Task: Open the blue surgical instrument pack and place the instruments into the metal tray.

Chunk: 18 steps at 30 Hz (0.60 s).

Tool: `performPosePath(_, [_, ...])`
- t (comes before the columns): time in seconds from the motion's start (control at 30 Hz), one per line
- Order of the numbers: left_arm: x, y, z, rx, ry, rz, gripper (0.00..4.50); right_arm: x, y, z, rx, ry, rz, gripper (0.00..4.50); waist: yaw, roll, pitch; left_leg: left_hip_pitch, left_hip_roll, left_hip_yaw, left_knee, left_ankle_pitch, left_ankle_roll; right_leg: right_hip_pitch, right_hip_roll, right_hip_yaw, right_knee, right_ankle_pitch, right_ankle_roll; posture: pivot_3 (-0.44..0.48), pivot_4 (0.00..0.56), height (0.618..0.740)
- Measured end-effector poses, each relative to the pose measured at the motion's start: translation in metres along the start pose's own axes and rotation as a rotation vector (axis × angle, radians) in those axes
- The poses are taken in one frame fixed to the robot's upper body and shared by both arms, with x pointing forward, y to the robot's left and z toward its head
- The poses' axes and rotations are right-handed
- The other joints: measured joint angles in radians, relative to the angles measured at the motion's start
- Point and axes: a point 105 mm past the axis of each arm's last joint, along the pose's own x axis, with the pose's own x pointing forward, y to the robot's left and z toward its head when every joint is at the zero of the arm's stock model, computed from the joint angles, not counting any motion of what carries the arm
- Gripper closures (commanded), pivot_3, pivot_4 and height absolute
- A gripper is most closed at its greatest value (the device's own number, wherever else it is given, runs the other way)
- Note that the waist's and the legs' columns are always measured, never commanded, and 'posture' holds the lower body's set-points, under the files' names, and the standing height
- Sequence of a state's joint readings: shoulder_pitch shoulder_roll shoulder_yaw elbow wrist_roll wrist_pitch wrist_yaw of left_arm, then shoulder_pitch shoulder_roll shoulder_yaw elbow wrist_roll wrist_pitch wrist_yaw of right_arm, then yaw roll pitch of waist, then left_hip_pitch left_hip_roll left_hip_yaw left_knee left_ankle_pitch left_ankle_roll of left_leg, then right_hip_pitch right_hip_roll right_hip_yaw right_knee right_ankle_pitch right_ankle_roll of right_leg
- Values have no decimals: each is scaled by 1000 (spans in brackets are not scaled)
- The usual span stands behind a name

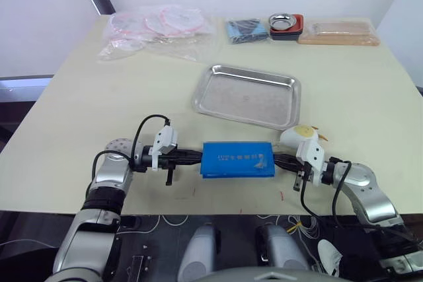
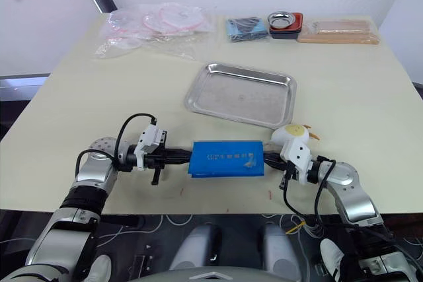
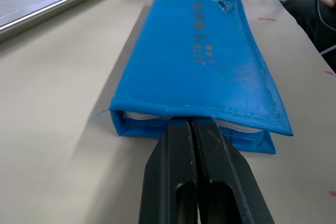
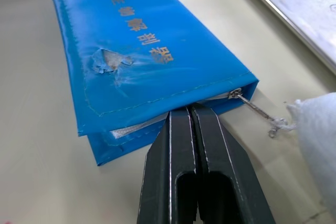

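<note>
Flat bright-blue fabric instrument pack (image 1: 238,159) lies closed on the cream table (image 1: 79,97), near its front edge, just in front of the shallow stainless-steel tray (image 1: 248,96). Left gripper (image 3: 190,124) is pressed shut against one short end, at the seam. Right gripper (image 4: 190,111) is likewise shut at the opposite end, beside the zip pull (image 4: 255,109); a hold on fabric cannot be confirmed. Tray bare. Opening and all instrument transfer are judged outstanding.

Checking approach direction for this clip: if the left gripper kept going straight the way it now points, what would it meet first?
The left gripper, fingers shut, points at the near end of the blue surgical instrument pack, tips at the gap between its flaps. It would likely push into that end at once; whether it already touches is unclear.
</note>
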<state>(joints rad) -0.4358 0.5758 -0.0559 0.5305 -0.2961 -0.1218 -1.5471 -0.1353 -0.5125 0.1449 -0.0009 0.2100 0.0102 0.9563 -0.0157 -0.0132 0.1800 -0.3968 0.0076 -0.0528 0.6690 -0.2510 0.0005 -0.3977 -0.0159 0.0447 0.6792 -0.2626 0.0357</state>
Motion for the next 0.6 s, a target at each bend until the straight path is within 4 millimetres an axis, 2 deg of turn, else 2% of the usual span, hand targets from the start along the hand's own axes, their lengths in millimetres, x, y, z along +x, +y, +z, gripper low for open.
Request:
performPosePath(0.2, [0,1,-1,7,-5,10,4410,-3,0,-1,-14,6,6,4478,1,0,0,0,0,0,0,0,0,0,0,0,0,0,0,0,150,740])
performPosePath(0.33, [-6,3,-2,5,4,35,4410,-16,-2,-6,3,16,-19,4478,1,0,0,1,0,0,0,0,0,0,0,0,1,0,0,0,150,740])
performPosePath(0.53, [-40,-3,-3,-42,-12,159,4410,-45,-7,-8,49,13,-67,4478,-7,0,0,0,3,-5,-1,0,0,0,-1,1,0,0,0,0,150,740])
performPosePath(0.6, [-50,-9,2,-41,-17,171,4500,-47,-1,-1,47,-22,-36,3976,-6,0,0,0,3,-5,-1,0,0,0,-1,0,0,0,0,0,150,740])
